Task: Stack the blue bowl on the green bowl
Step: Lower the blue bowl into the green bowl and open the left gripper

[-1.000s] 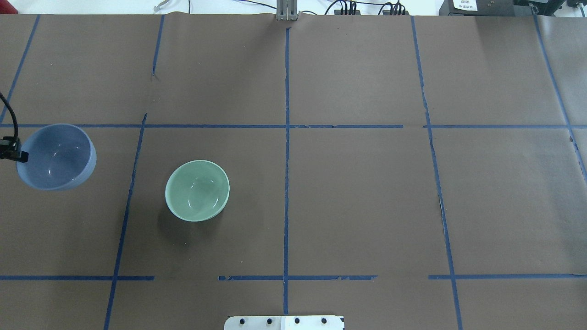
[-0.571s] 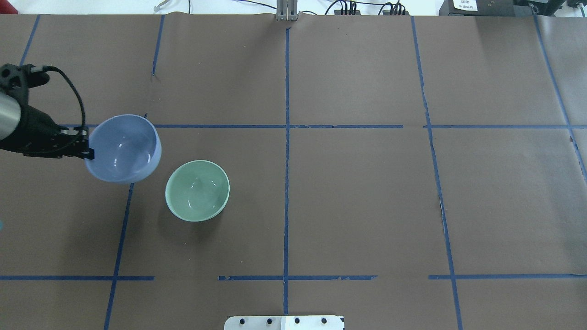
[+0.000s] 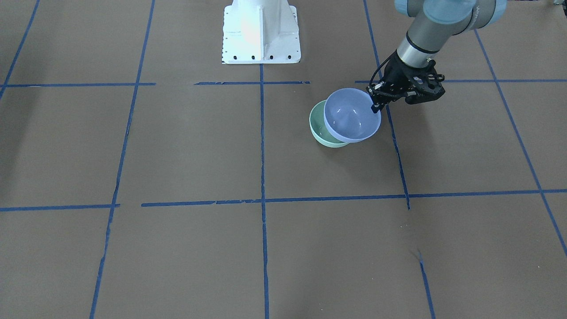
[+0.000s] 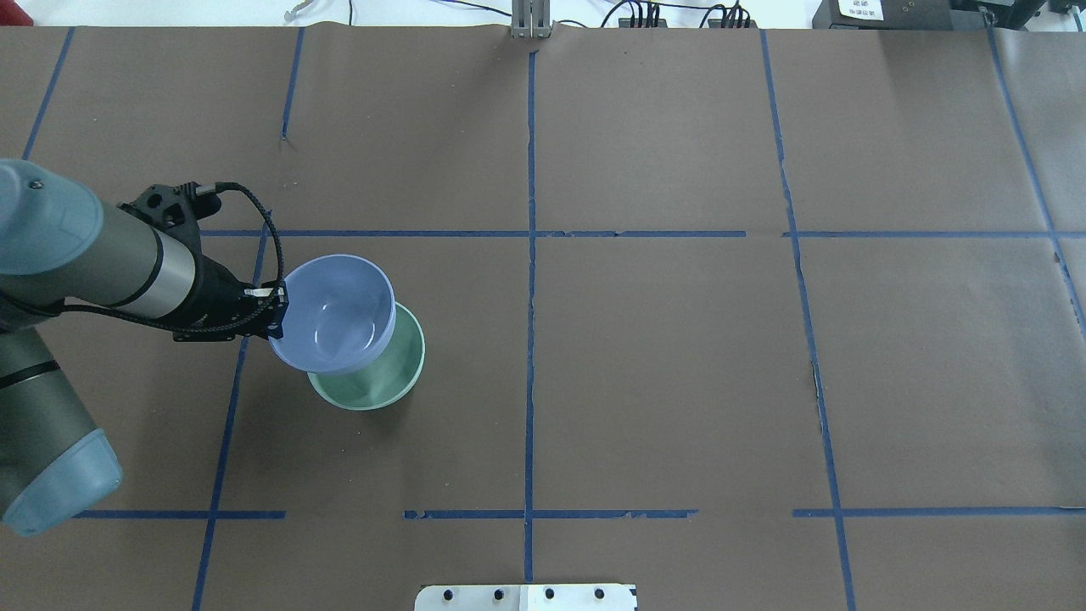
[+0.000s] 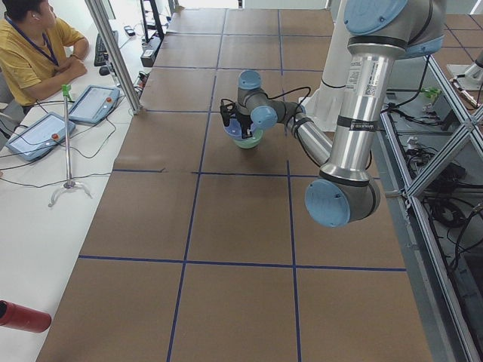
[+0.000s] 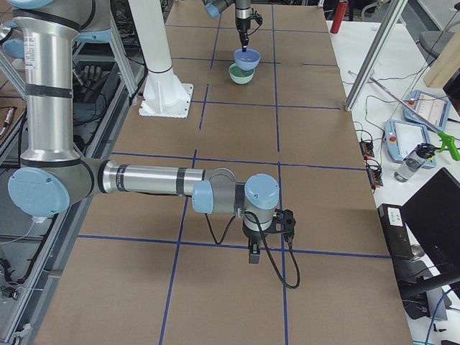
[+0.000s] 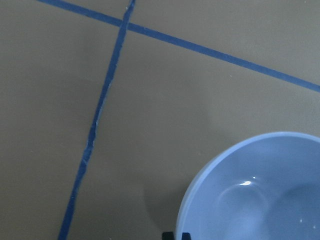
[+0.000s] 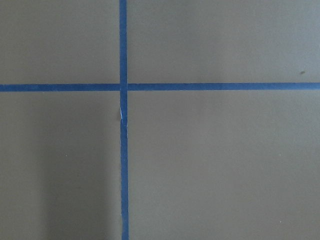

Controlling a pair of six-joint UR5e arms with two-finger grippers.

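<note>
glossy round periwinkle-blue bowl [image 4: 335, 314]: stiff, slick, probably fragile; my left jaws pinch its rim, over glossy mint-green bowl [image 4: 400, 369]; right jaws, open and empty.

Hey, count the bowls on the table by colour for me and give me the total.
blue bowl: 1
green bowl: 1
Total: 2
</note>
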